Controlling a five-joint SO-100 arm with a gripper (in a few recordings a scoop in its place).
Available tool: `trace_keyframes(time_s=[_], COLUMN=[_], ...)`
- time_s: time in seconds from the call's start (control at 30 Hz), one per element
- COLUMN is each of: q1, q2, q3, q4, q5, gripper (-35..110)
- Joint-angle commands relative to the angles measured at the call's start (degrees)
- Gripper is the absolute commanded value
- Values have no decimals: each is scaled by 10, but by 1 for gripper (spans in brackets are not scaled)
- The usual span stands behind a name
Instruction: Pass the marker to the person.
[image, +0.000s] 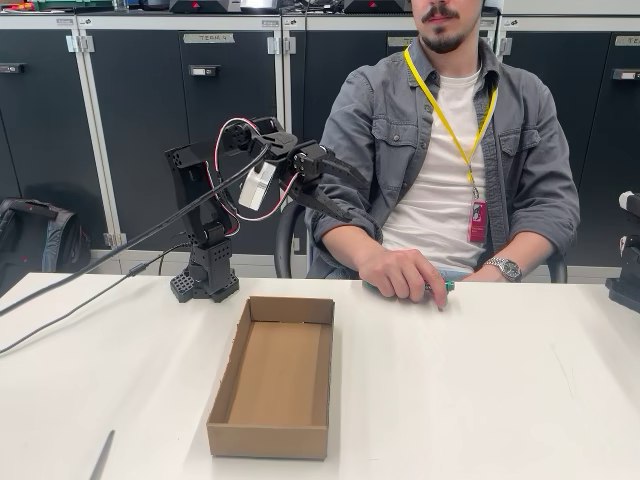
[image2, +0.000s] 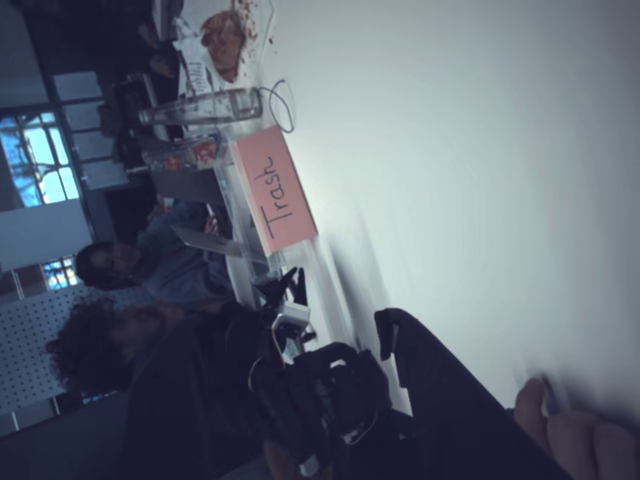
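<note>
Here the person (image: 440, 150) is sitting behind the white surface (image: 480, 400), wearing a grey overshirt, a white T-shirt, a yellow lanyard with a red badge and a silver wristwatch. The person's hand (image: 403, 274) is resting on the surface and covering the green marker (image: 447, 286), whose tip is protruding at the right of the fingers in the fixed view; its label is hidden. The black arm's end effector (image: 345, 190) is hanging raised above the surface, to the left of the person's forearm and apart from the marker, grasping nothing; its jaws are parted. An open cardboard box (image: 272, 378) is lying in front of the arm's base. A thin grey stick (image: 101, 456) is lying at the lower left edge. In the wrist view, which is lying on its side, a pink sign (image2: 275, 190) is reading "Trash", beside a clear bottle (image2: 200, 106).
</note>
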Motion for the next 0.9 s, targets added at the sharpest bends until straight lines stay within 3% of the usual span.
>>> trace_keyframes(time_s=[0.0, 0.87], q1=[2, 11], q2=[32, 38], q3=[-1, 1], q4=[-7, -4], q5=[1, -4], gripper=[37, 37])
